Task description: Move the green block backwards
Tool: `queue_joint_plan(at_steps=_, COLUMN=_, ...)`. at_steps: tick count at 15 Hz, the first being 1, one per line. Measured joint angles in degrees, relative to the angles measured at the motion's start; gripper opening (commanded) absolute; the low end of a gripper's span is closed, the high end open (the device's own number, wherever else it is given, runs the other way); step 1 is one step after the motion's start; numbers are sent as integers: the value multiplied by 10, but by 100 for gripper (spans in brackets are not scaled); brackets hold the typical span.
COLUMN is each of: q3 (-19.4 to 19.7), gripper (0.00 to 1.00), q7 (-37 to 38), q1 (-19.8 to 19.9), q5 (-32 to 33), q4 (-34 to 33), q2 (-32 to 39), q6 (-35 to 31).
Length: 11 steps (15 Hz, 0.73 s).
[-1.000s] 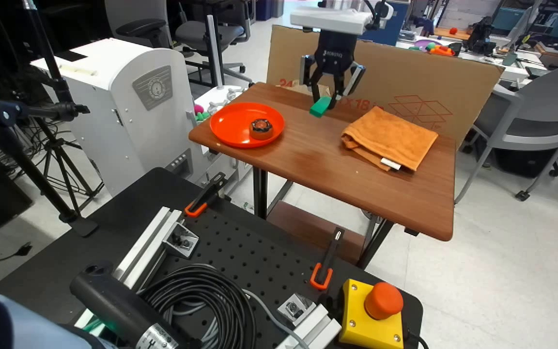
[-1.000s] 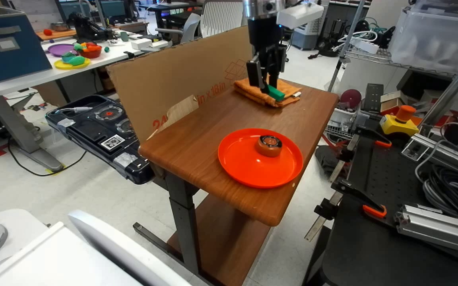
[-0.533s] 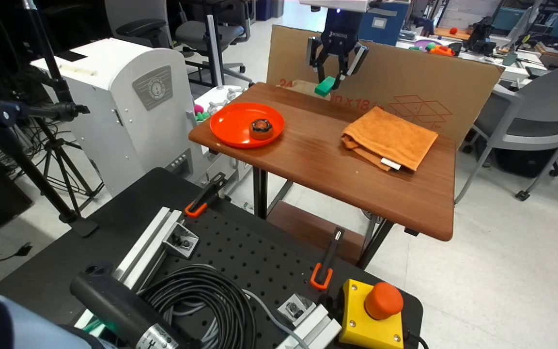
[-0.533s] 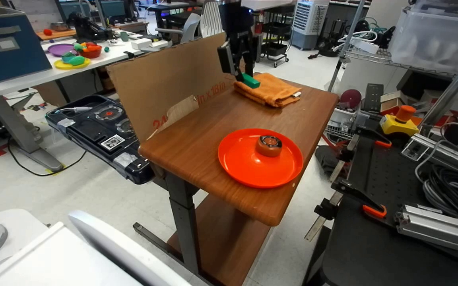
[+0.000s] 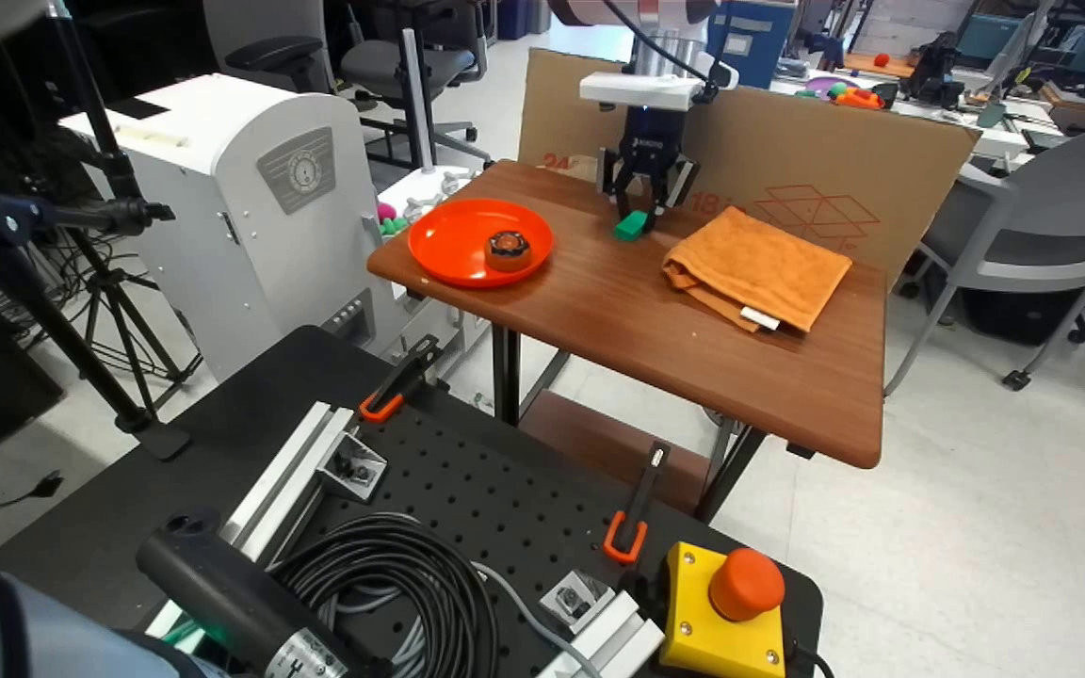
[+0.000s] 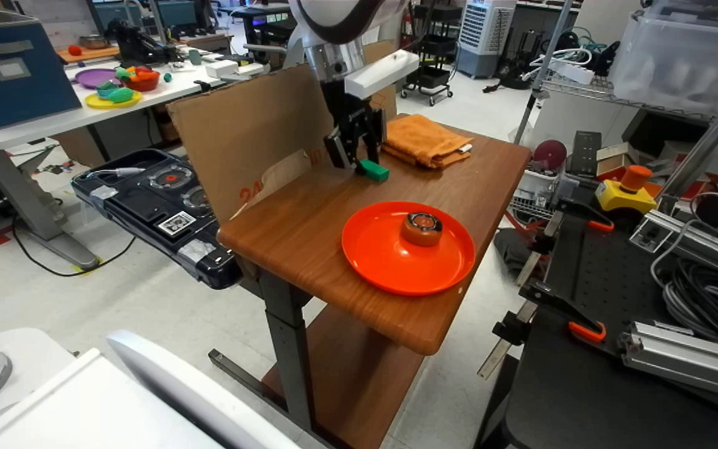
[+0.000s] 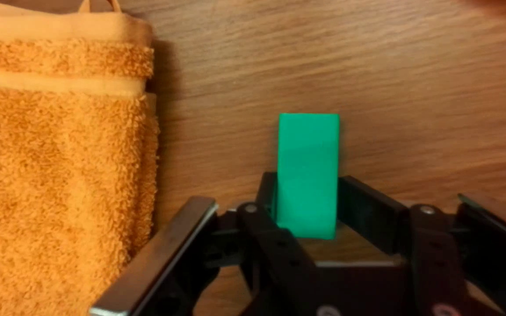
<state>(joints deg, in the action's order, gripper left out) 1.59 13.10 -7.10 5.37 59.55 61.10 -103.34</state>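
Block (image 7: 308,175): one, bright green, oblong; length running 12 to 6 o'clock in the wrist view.
Gripper (image 7: 308,188): black, pointing down in both exterior views; narrow, holding block, the fingers (image 7: 369,215) touching its 3 and 9 o'clock sides in the wrist view, toward its 6 o'clock end.
Table (image 5: 599,301): brown, rounded corners; block toward its 12 o'clock edge in an exterior view, resting on the top or just above it, which of these cannot be told.
Cloth (image 5: 757,268): orange, folded, lying flat on table; near block but apart, between its 3 and 4 o'clock in an exterior view.
Tag (image 5: 759,318): white, at cloth's 6 o'clock edge in an exterior view.
Plate (image 5: 448,235): orange-red, round, rimmed; on table at block's 9 o'clock in an exterior view, apart from it.
Round piece (image 6: 422,231): brown, dark ring on top; inside plate, off-centre toward 1 o'clock in an exterior view.
Cardboard (image 5: 834,179): brown panel, red print; upright along table's 12 to 1 o'clock side in an exterior view.
Stop button (image 5: 747,584): orange, on yellow box (image 5: 693,621), set on black board (image 5: 505,471); between table's 5 and 6 o'clock in an exterior view.
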Motion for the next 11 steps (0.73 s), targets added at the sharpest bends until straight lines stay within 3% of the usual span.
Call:
queue_joint_plan(at_steps=2, q3=5, gripper=70, q7=1, q1=-10, q5=6, q4=-41, q2=22, q6=20)
queue_joint_plan(at_steps=6, q3=4, gripper=98, q7=-7, q1=-22, q5=10, q4=-69, q2=25, q6=30)
queue_joint_plan(at_steps=7, q3=1, gripper=100, q7=-14, q1=-23, q5=9, q4=-68, q2=19, q6=31)
queue_joint_plan(at_steps=8, q3=-2, gripper=90, q7=-22, q1=-23, q5=9, q4=-63, q2=9, q6=31)
queue_joint_plan(at_steps=9, q3=-5, gripper=98, q7=-32, q1=-22, q5=7, q4=-51, q2=-5, q6=31)
queue_joint_plan(at_steps=11, q3=-8, gripper=100, q7=-43, q1=-20, q5=6, q4=-25, q2=-35, q6=31)
